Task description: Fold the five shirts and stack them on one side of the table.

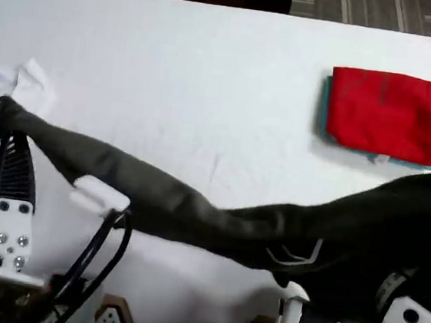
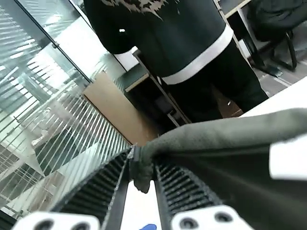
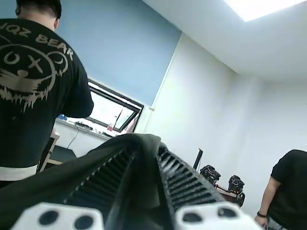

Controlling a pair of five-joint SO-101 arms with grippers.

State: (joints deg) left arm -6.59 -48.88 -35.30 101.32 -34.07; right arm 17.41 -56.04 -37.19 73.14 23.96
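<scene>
A dark olive shirt [image 1: 195, 209] hangs stretched in the air across the front of the table, from the left side to the lower right. My left gripper [image 2: 142, 168] is shut on one end of it, and in the high view that gripper [image 1: 7, 109] sits at the left edge. My right gripper [image 3: 144, 158] is shut on the other end of the shirt [image 3: 139, 143]; its white base shows in front of the cloth at lower right. A folded red shirt [image 1: 386, 114] lies on a folded teal one [image 1: 326, 104] at the back right.
A white and a blue garment [image 1: 23, 83] lie bunched at the far left edge. Black cables [image 1: 94, 253] run along the left arm's base. The white table [image 1: 209, 76] is bare in the middle.
</scene>
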